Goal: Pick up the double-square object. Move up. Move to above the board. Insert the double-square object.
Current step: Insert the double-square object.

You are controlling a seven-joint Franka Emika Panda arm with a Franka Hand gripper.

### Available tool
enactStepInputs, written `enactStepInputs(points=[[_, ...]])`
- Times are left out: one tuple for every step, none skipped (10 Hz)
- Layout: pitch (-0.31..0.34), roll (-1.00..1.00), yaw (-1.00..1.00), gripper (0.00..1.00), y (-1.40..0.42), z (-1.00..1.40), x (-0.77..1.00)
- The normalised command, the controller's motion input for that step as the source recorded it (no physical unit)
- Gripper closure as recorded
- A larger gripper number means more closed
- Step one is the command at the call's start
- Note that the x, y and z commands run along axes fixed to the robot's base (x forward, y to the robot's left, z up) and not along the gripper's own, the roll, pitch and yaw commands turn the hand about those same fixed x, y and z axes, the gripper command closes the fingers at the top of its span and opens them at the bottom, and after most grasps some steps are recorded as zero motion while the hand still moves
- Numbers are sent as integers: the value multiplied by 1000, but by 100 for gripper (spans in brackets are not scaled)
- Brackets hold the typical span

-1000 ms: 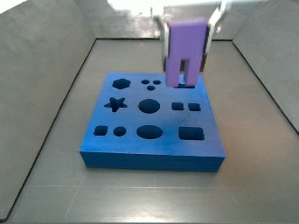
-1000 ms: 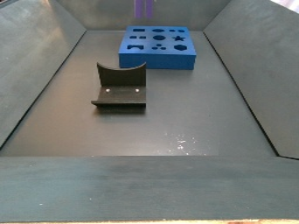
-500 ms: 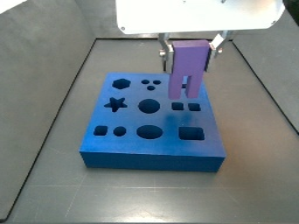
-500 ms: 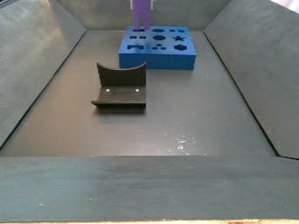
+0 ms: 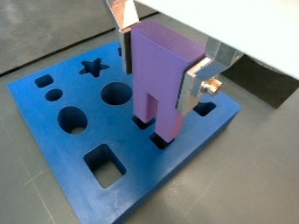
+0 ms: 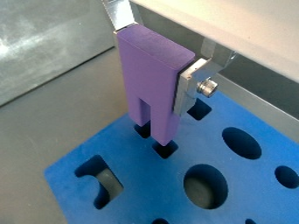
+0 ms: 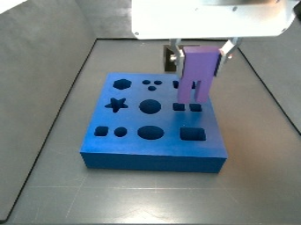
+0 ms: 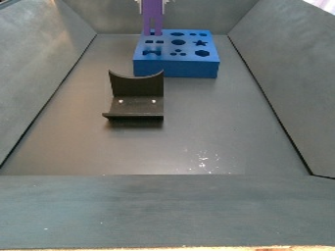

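Observation:
The double-square object [image 5: 155, 83] is a light-purple upright block with a notch between two legs. My gripper [image 5: 162, 63] is shut on its sides with the silver fingers [image 5: 195, 80]. It also shows in a wrist view [image 6: 149, 83] and in both side views [image 7: 200, 75] [image 8: 153, 18]. The board [image 5: 152, 179] is a bright-blue slab with many cut-outs, lying at the far end of the tray [image 7: 153, 156] [image 8: 197, 63]. The block hangs upright over the board's two small square holes, and its leg tips are still a little above their mouths [image 6: 163, 147].
The dark fixture [image 8: 135, 98] stands on the grey tray floor, well apart from the board. Sloping grey tray walls [image 8: 53, 69] enclose the floor. Other cut-outs, a star [image 7: 115, 105], circles and an oval [image 7: 150, 134], lie beside the block.
My gripper has come down with the purple block, from well above the board to leg tips a little above the two small square holes. The board and fixture have not moved.

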Motion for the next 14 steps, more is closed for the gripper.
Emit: enactStepInputs(points=[[0, 77, -137, 100, -29, -349, 0], [0, 0, -49, 100, 0, 0, 29], [0, 0, 0, 100, 0, -49, 0], [0, 0, -131, 100, 0, -186, 0], [0, 20, -226, 100, 0, -266, 60], [0, 0, -214, 100, 0, -154, 77], [0, 0, 0, 100, -23, -40, 0], [0, 0, -69, 100, 0, -160, 74], [0, 60, -200, 100, -6, -426, 66], [-29, 137, -200, 100, -11, -577, 43], [0, 149, -120, 100, 0, -551, 0], [0, 97, -20, 100, 0, -443, 0], [26, 146, 0, 100, 0, -297, 0], [-11, 0, 0, 100, 0, 0, 0]])
